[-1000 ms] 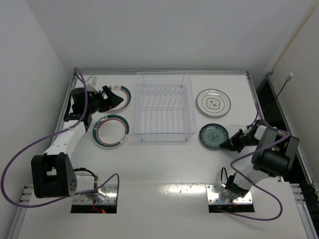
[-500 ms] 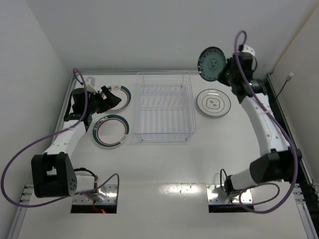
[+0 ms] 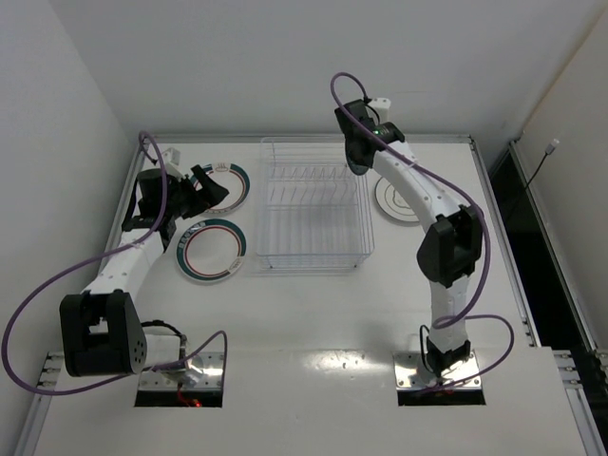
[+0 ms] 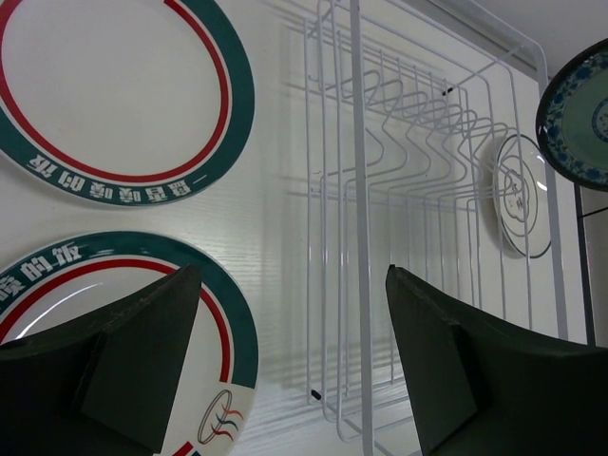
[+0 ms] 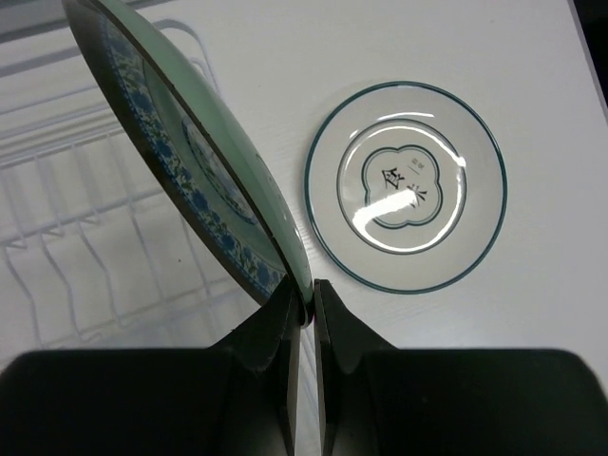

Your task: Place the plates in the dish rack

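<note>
My right gripper [image 5: 304, 302] is shut on the rim of the small dark teal patterned plate [image 5: 190, 152] and holds it on edge, tilted, above the far right part of the wire dish rack [image 3: 313, 204]. In the top view the right gripper [image 3: 355, 157] is over the rack's back right corner. The pale grey plate [image 5: 407, 185] lies flat on the table right of the rack. My left gripper [image 3: 218, 188] is open and empty over the far white plate with green and red rings [image 4: 114, 85]. The second ringed plate [image 3: 211, 250] lies nearer, left of the rack.
White walls close the table in at the back and both sides. The right arm's links arch over the grey plate [image 3: 404, 198]. Purple cables loop off both arms. The rack's wire dividers [image 4: 408, 180] run across its middle.
My right arm has lifted the teal plate from the table at the front right and swung it up and left to above the rack's far right corner. The left arm has not moved.
</note>
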{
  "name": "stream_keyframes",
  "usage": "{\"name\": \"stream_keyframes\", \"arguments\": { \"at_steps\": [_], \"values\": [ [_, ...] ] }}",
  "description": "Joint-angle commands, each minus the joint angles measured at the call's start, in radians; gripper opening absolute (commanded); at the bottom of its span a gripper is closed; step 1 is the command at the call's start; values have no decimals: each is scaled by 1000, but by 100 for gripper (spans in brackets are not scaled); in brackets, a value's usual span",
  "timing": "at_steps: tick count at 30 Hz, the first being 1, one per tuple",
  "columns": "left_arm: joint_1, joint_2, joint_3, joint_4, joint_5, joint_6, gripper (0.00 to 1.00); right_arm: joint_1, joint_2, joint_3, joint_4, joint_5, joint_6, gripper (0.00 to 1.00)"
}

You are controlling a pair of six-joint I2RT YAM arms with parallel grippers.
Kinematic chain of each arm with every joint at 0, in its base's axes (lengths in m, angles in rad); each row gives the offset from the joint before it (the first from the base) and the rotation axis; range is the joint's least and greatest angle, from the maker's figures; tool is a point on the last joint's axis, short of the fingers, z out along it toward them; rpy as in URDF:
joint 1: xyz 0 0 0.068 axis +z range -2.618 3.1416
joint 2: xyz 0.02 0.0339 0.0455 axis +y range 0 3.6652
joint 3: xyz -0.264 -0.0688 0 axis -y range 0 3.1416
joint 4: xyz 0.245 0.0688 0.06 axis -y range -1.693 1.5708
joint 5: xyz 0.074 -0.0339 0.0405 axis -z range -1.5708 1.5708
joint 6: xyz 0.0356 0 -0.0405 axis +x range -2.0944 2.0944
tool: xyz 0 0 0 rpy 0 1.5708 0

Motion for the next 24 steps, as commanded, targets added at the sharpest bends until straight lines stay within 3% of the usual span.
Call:
{"name": "stream_keyframes", "arguments": {
  "at_steps": [1, 7, 24],
  "values": [
    [0, 7, 37, 14, -8, 10, 77, -2, 15, 67, -41, 97, 41, 0],
    [0, 7, 37, 14, 2, 10, 77, 16, 49, 52, -76, 128, 76, 0],
    [0, 7, 37, 14, 2, 10, 77, 104, 149, 0, -76, -4, 116, 0]
  ]
}}
